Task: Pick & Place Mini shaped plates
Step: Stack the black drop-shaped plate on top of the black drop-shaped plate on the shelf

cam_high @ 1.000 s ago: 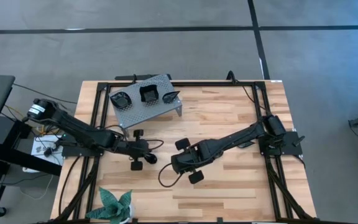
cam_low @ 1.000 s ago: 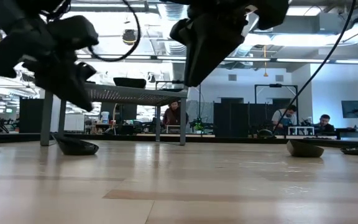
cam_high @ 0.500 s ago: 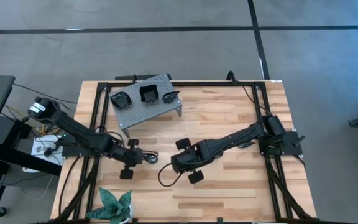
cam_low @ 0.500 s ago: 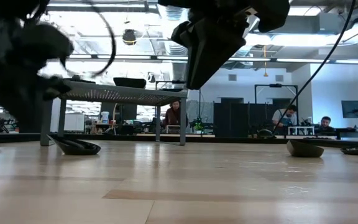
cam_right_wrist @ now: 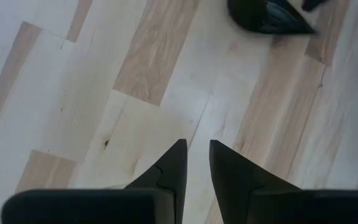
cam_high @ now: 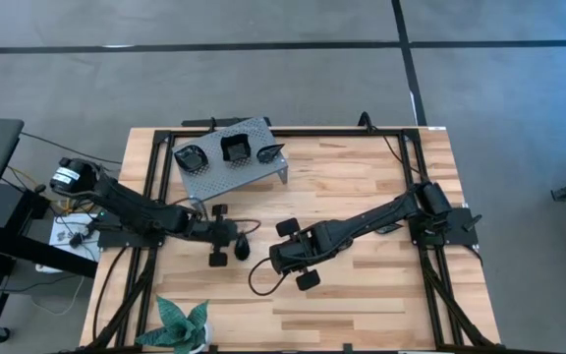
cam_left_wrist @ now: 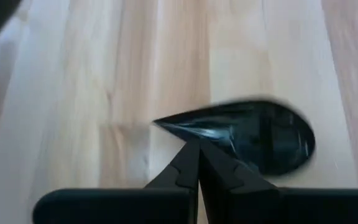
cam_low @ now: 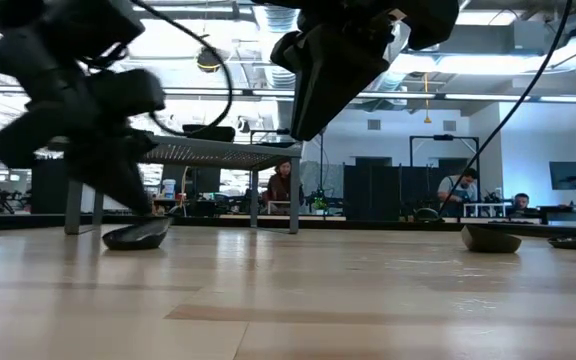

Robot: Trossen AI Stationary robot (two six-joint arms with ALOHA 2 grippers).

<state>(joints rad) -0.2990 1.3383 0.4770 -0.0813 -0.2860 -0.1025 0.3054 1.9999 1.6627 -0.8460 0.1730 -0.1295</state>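
The left gripper (cam_left_wrist: 199,155) is sitting pinched together, seemingly touching the glossy black teardrop plate (cam_left_wrist: 247,134) lying just beyond its fingertips; the right gripper (cam_right_wrist: 194,163) is hovering nearby, fingers slightly apart, holding nothing.

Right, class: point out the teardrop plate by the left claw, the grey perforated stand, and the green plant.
teardrop plate (cam_left_wrist: 260,137), left wrist view, on its glossy bowl.
grey perforated stand (cam_high: 226,175), high view, on bare top surface.
green plant (cam_high: 183,324), high view, on its central leaves.

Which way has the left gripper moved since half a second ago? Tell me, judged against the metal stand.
Yes. In the high view the left gripper has shifted toward the picture's right, from below the grey stand's left end to below its middle, shut at a teardrop plate.
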